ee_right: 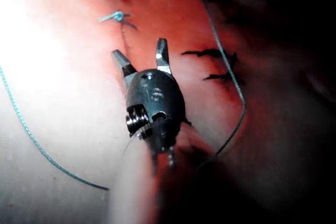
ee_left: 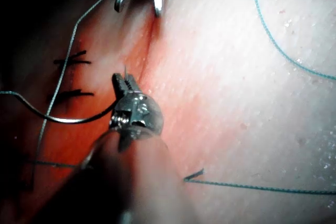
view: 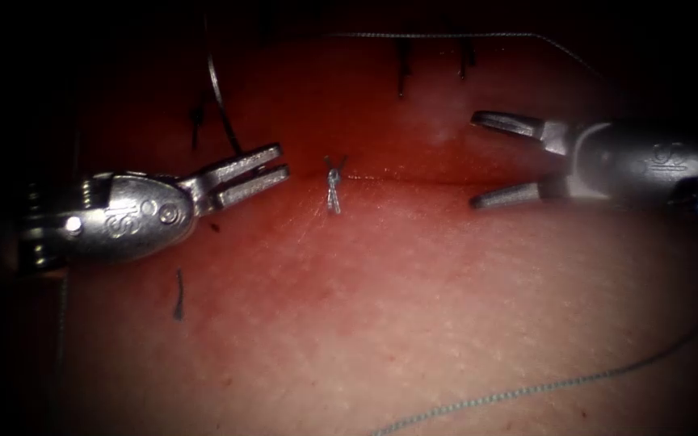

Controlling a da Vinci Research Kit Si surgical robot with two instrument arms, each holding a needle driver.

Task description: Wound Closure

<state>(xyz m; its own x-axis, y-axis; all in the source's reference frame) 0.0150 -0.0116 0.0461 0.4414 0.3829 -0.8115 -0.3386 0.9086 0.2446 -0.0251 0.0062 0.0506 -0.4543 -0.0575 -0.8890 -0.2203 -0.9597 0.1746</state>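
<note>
Needle (ee_left: 68,121): off the tissue (view: 414,307), left of the knot (view: 333,184) that sits on the cut (view: 430,178), gripped near one end of its curve by the left tool (view: 280,165), jaws clenched on it. Right tool (view: 478,160): spread wide, holding nothing, right of the knot, above the tissue. Handling, as we judge it: keep that grip firm and the thread (view: 543,386) away from the knot.

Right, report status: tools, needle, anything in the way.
Left tool shut on needle near one end, needle looks clear of tissue. Right tool open, empty. Knot sits on cut between tools.
</note>
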